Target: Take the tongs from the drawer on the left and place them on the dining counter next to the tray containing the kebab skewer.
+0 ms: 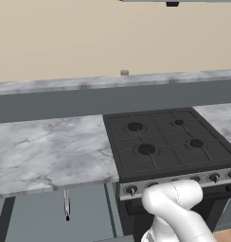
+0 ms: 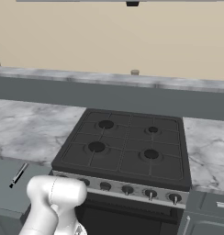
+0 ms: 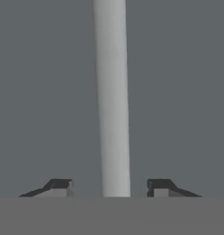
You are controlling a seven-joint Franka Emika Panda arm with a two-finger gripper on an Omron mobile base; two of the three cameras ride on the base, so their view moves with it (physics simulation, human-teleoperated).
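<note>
The drawer (image 1: 37, 217) on the left stands pulled out below the marbled counter, and its plain grey inside shows. The slim silvery tongs (image 1: 66, 204) with a dark tip lie inside it, also seen as the tongs (image 2: 17, 175) from the right. In the hand view a silver bar handle (image 3: 113, 92) runs straight up between my fingertips against the flat grey-blue drawer front (image 3: 40, 92). My gripper (image 3: 109, 186) is open, with a gap on each side of the bar. The dining counter, the tray and the kebab skewer are out of view.
A black stove (image 1: 169, 142) with several burners and front knobs sits right of the drawer. Marbled counter (image 1: 46, 151) flanks it, backed by a raised dark ledge (image 1: 112, 99) carrying a small grey cylinder (image 1: 124, 72). My white arm (image 1: 176, 208) bends down in front of the stove.
</note>
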